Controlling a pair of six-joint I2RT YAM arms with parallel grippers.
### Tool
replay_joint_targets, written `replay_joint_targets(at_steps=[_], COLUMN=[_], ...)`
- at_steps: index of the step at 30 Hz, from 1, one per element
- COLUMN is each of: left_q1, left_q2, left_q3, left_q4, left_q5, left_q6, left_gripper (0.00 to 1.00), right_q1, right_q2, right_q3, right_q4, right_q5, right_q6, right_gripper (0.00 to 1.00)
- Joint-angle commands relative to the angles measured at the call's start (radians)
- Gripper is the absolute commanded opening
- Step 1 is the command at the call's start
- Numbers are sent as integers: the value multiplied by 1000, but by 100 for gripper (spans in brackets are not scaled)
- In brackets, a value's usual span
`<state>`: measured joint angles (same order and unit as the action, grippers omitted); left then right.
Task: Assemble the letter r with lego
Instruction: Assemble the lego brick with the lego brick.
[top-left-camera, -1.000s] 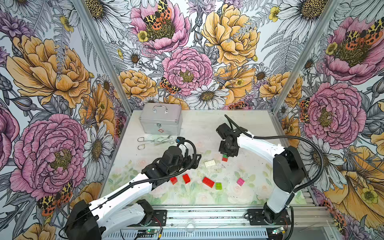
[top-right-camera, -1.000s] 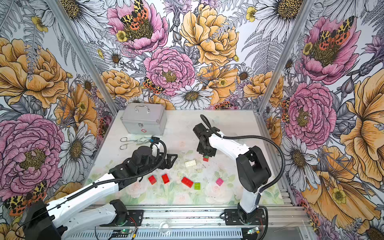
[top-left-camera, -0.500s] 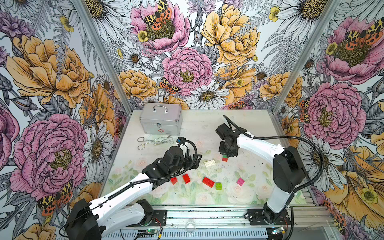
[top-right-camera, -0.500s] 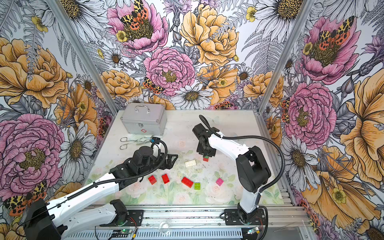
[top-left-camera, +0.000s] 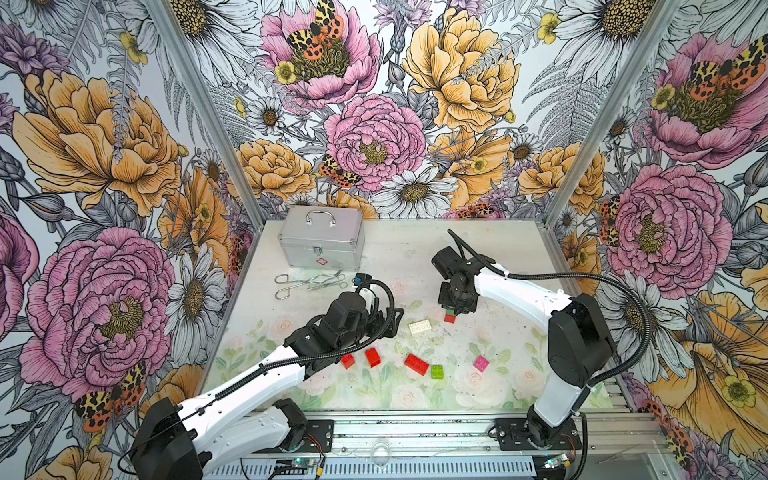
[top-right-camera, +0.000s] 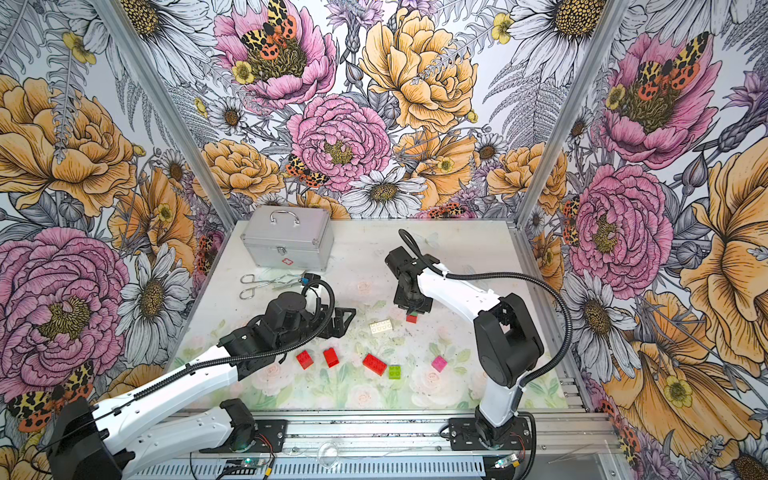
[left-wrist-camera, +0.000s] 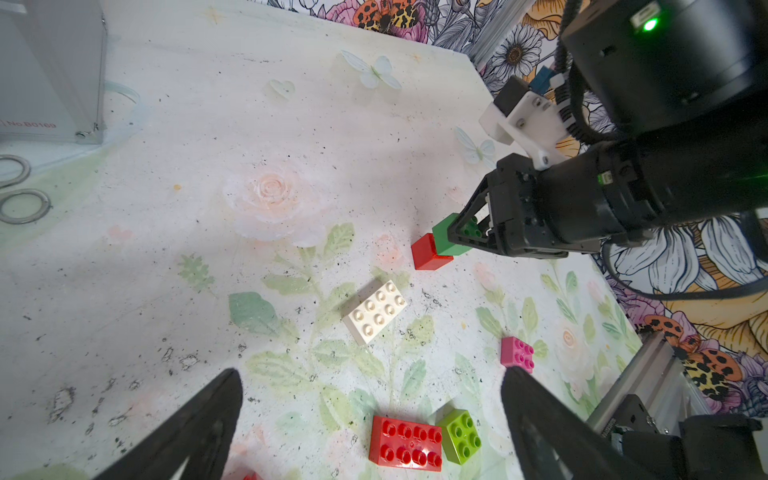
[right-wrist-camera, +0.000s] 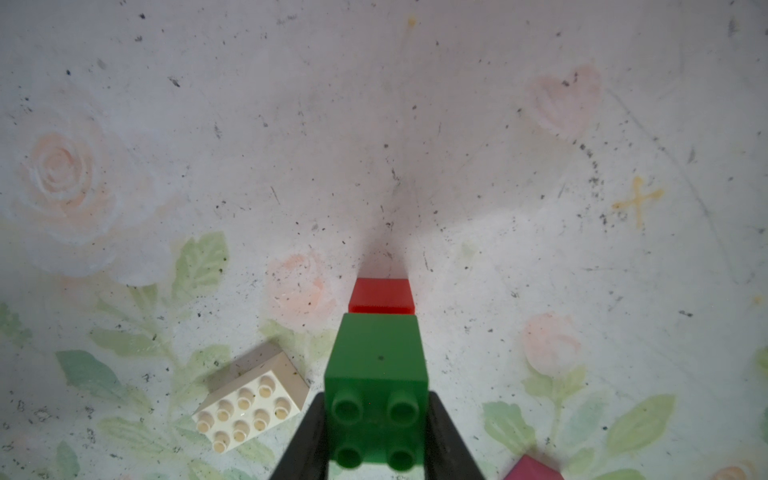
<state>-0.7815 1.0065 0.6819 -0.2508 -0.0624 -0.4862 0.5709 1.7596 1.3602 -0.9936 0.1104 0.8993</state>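
1. Lego comes first: the dark green brick (right-wrist-camera: 376, 365) is clamped by its two sides in the right gripper (top-left-camera: 456, 306), whose jaws are narrow, with the studs facing the wrist.
2. Under it, and touching it, is a small red brick (left-wrist-camera: 430, 252) that hangs with it, clear of the table (top-left-camera: 395, 257), right of centre. From the left wrist view the green one looks a little offset over the red. I cannot tell whether the two are fully seated.
3. Left of centre hangs the left gripper (top-left-camera: 388, 323), jaws spread wide and holding nothing.
4. A white brick (top-left-camera: 419, 326) lies just near-left of the pair. Nearer again, from left to right, lie the left red brick (top-left-camera: 348, 361), the second red brick (top-left-camera: 372, 357), the long red brick (top-left-camera: 417, 364) with the lime green brick (top-left-camera: 436, 371) just beside it, and the pink brick (top-left-camera: 481, 363).
5. The step in hand is probably setting the pair down as the start of the r's stem. To do it well:
   - Square the pair to the table before lowering.
   - Lower it straight down, not at a slant, so the red cannot skid.
   - Open the jaws only once the red is flat on the table.
6. Mind the white brick, which is close enough to be nudged. The empty left gripper could brace the red one if it slips.
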Motion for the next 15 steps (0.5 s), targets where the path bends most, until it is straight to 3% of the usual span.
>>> replay_joint_targets(at_steps=[1, 15], left_q1=[-7, -16], left_q2=[-3, 18], left_q3=[27, 30], left_q4=[-5, -1], left_q5=[-14, -18], left_q6=[17, 11], left_gripper=[99, 99], right_q1=[6, -9], right_q2=[-24, 17], right_q3=[-1, -25], right_q4=[0, 24], right_q5=[5, -20], right_q6=[8, -28], right_gripper=[25, 25])
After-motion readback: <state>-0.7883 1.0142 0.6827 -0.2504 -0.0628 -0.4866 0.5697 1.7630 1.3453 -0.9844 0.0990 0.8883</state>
